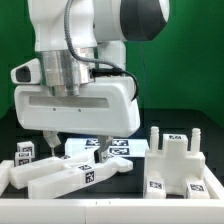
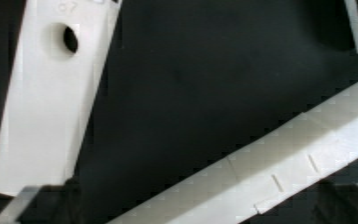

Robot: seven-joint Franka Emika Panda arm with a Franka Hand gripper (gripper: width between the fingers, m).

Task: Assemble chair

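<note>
Chair parts: all loose on the black table, none joined as far as I can see.
- Long bars lie flat and close together near the table edge closest to the exterior camera, toward the exterior view's left. Tags show on their upper faces.
- Small tagged block sits just behind those bars, by the edge on the exterior view's left.
- Pegged piece, chunky with upright prongs, stands near the corner at the exterior view's right, well apart from the bars.
- Wrist view: a flat bar with an oval hole lies on the table. A second slanting white bar lies apart from it, with bare table between them. I cannot tell which exterior-view parts these are.

Gripper: jaws spread wide with nothing between them, and no part touched. One dark fingertip shows near the end of the holed bar. In the exterior view the hand hangs low over the bars, a little above the table.

Marker board lies flat toward the middle of the table, behind the bars and partly under the hand.

Low white rail runs along the near edge, in front of the parts.
</note>
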